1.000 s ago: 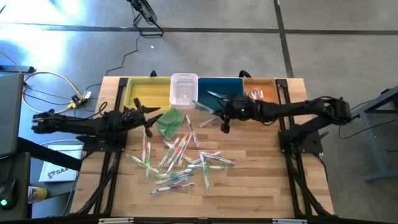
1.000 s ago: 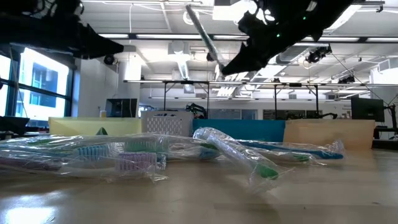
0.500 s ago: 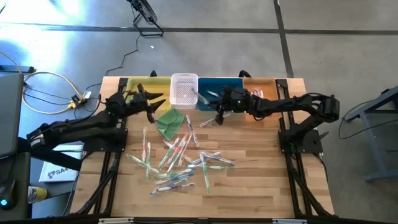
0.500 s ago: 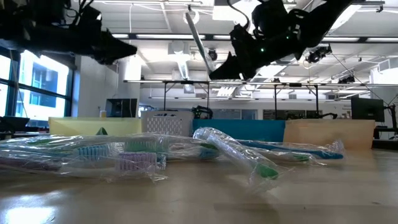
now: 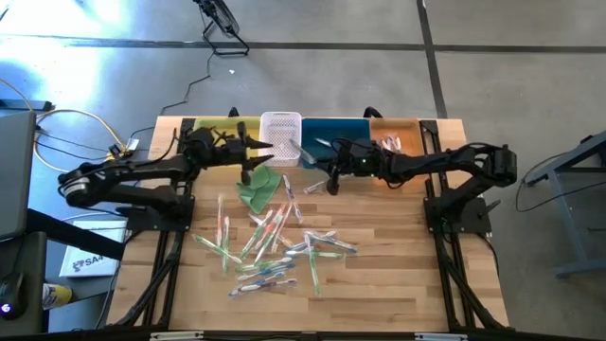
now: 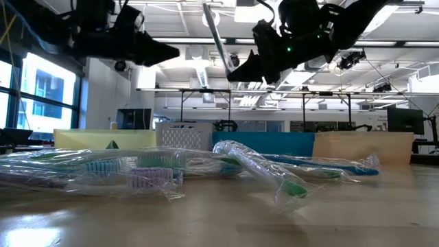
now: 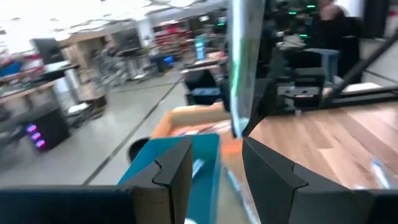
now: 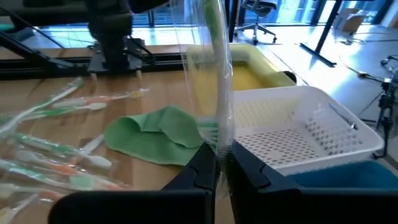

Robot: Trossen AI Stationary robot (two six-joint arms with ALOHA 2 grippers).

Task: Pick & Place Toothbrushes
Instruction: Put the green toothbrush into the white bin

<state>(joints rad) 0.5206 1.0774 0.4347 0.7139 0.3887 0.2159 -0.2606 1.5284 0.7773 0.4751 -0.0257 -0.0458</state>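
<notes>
My right gripper (image 8: 219,163) is shut on a green toothbrush (image 8: 214,74) in a clear wrapper. It holds the brush above the table near the white basket (image 5: 281,137); the low view shows the toothbrush (image 6: 216,34) rising from the gripper (image 6: 239,68). My left gripper (image 5: 258,156) hovers open and empty over the yellow bin (image 5: 220,140) and the basket's left side, facing the right gripper. Several wrapped toothbrushes (image 5: 270,242) lie in a loose pile on the table's middle. My right gripper pinches the wrapped toothbrush near its lower end (image 8: 219,144) between its two fingers. The fingers come nearly level from the table's right and lie across the brush. The brush stands almost upright above the fingers, clear of the table.
Along the far edge stand the yellow bin, the white basket, a blue bin (image 5: 339,133) and an orange bin (image 5: 398,138). A folded green cloth (image 5: 258,187) lies in front of the basket. The near part of the wooden table (image 5: 379,294) is bare.
My left gripper has swung from the table's left side toward the far edge and the right, rising a little, and now sits over the yellow bin and basket. It has stayed open. My right gripper has edged toward the left with the toothbrush still upright in it.
</notes>
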